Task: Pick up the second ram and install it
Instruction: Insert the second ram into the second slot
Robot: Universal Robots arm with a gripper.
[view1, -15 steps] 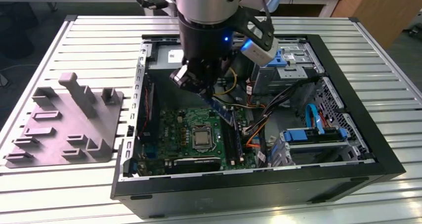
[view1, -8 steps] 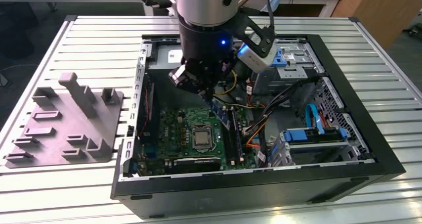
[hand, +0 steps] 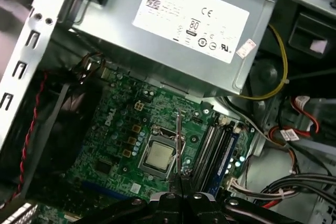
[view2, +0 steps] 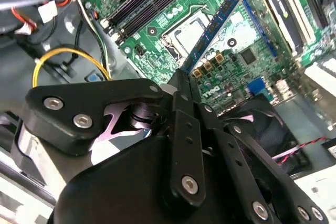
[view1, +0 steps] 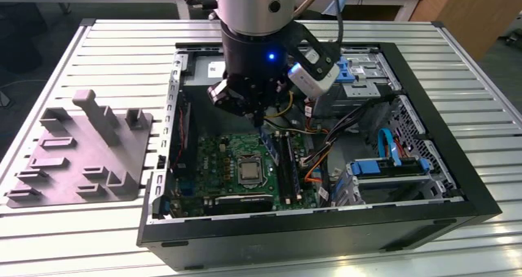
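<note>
Where the arm reaches down into the open computer case (view1: 310, 234) on the worktop (view1: 456, 44), the pincer (view1: 257, 115) (view2: 184, 77) is clamped on one end of the second ram (view2: 212, 30), a thin blue-green stick pointing down at the motherboard (view1: 220, 161). Edge-on in the first wrist view, the second ram (hand: 180, 140) sits between the processor socket (hand: 160, 156) and the black slots (hand: 215, 145); whether it touches the board cannot be told.

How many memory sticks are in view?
2. The second ram is clamped in the pincer above the motherboard; another stick looks seated in the slot farthest from the processor. Others may be hidden.
</note>
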